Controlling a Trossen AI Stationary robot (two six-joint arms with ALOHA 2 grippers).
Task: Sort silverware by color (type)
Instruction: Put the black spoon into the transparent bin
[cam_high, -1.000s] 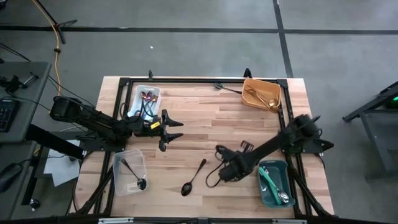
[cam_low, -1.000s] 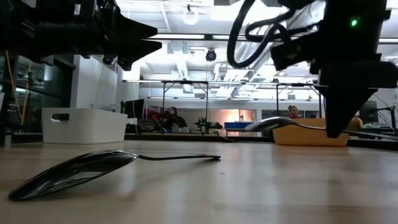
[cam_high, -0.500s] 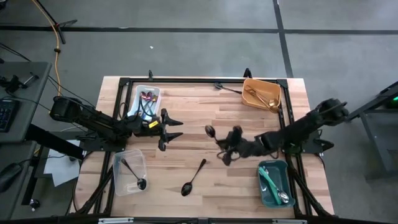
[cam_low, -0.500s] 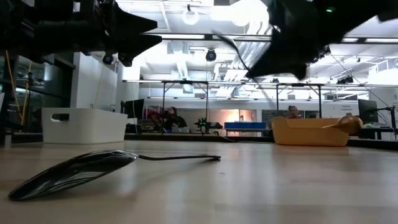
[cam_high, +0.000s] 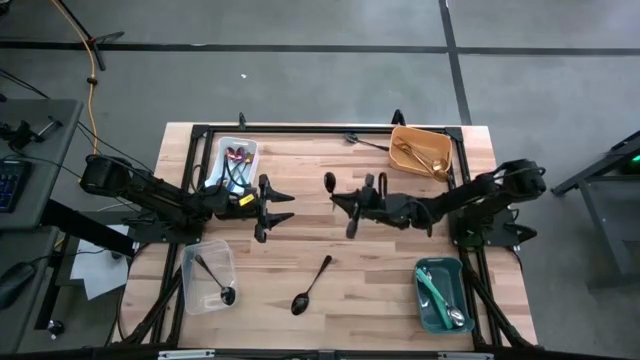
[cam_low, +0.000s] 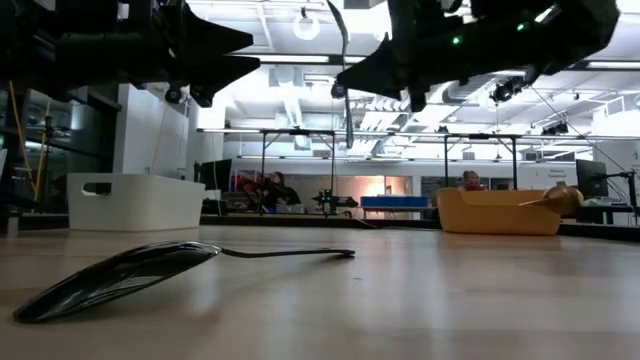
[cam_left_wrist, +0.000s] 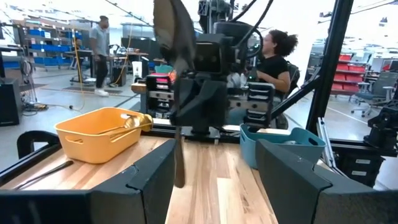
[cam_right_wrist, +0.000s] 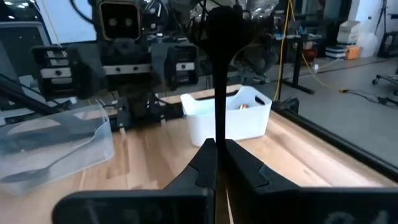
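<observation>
My right gripper (cam_high: 338, 203) reaches level over the table's middle, shut on a black spoon (cam_low: 340, 70) that stands nearly upright, bowl (cam_right_wrist: 224, 25) on top. Facing it from the left, a short way off, my left gripper (cam_high: 285, 207) hovers open with nothing between its fingers (cam_left_wrist: 214, 180). A second black spoon (cam_high: 312, 285) lies flat on the wood near the front edge, bowl toward the front. More silverware lies sorted in the bins at the corners. My right gripper pinches the black spoon's handle (cam_right_wrist: 217, 134) between its two fingers, about midway along it (cam_left_wrist: 180, 109). The fingers point level toward the table's left and lie across the handle. The spoon is lifted clear, nearly upright, its handle end (cam_left_wrist: 179, 180) hanging below the fingers.
A white bin (cam_high: 236, 163) with rainbow pieces stands far left and a clear bin (cam_high: 207, 275) with a black spoon near left. An orange bin (cam_high: 421, 150) is far right, a teal bin (cam_high: 441, 295) near right. A dark slim utensil (cam_high: 366, 143) lies by the orange bin.
My right gripper has risen from low over the front right and swung toward the table's middle and my left gripper. It has tipped from pointing down to level. It stays shut on the black spoon, which has turned from lying level to standing upright.
</observation>
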